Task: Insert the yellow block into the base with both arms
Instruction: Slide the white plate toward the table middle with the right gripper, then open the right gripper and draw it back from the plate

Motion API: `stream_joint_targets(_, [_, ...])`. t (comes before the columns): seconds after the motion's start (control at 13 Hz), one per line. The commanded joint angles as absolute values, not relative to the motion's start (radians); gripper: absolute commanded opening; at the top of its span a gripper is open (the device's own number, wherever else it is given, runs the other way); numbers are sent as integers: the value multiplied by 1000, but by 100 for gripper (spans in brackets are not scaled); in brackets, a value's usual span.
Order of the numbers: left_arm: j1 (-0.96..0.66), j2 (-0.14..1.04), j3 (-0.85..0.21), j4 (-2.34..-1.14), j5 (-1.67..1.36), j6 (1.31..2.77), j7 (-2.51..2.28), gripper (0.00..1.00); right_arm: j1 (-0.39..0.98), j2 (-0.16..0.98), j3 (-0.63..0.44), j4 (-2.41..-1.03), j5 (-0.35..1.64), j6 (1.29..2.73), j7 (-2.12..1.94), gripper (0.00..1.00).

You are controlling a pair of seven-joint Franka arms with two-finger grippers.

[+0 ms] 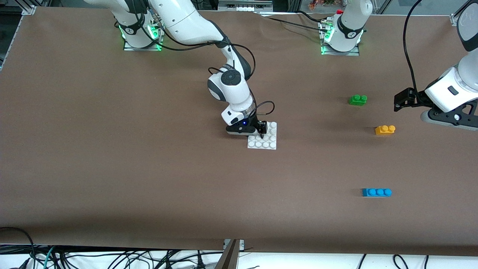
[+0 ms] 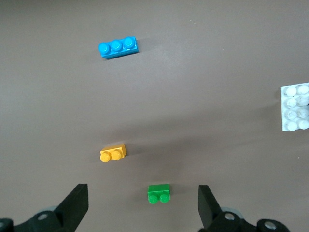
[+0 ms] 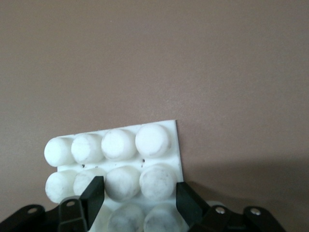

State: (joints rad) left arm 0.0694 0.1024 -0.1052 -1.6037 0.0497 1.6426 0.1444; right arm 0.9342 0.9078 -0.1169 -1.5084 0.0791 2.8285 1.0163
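The yellow block [image 1: 385, 129] [image 2: 113, 153] lies alone on the brown table toward the left arm's end. The white studded base [image 1: 267, 141] [image 3: 120, 145] lies flat mid-table, and its edge shows in the left wrist view [image 2: 294, 108]. My right gripper [image 1: 261, 132] [image 3: 140, 193] is down on the base's farther part, its fingers closed on two studs at the base's edge. My left gripper [image 1: 399, 102] [image 2: 142, 191] hangs open and empty above the table. It is beside the green brick, and the yellow block lies a little past its fingertips.
A green two-stud brick [image 1: 358, 99] [image 2: 159, 193] lies farther from the front camera than the yellow block. A blue three-stud brick [image 1: 376, 192] [image 2: 118, 47] lies nearer to it. Bare brown table separates the base from the bricks.
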Motion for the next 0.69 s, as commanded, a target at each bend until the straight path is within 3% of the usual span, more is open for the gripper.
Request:
stream_joint_targets(0.0, [69,94,-104,-1603,21,1635,141,100,931,921,-161,-1466,98,2806,1020,72])
stream_joint_targets(0.23, [69,94,-104,-1603,21,1635,141,100,881,868,-160,-1410,98,2665,1016,83])
stream_joint_targets(0.31, [69,94,-104,-1603,21,1635,141,100,865,848,-158,-1388,98,2599,1012,97])
stream_joint_targets(0.62, [71,94,-103,-1603,21,1635,141,100,760,758,-135,-1362,98,2404,913,100])
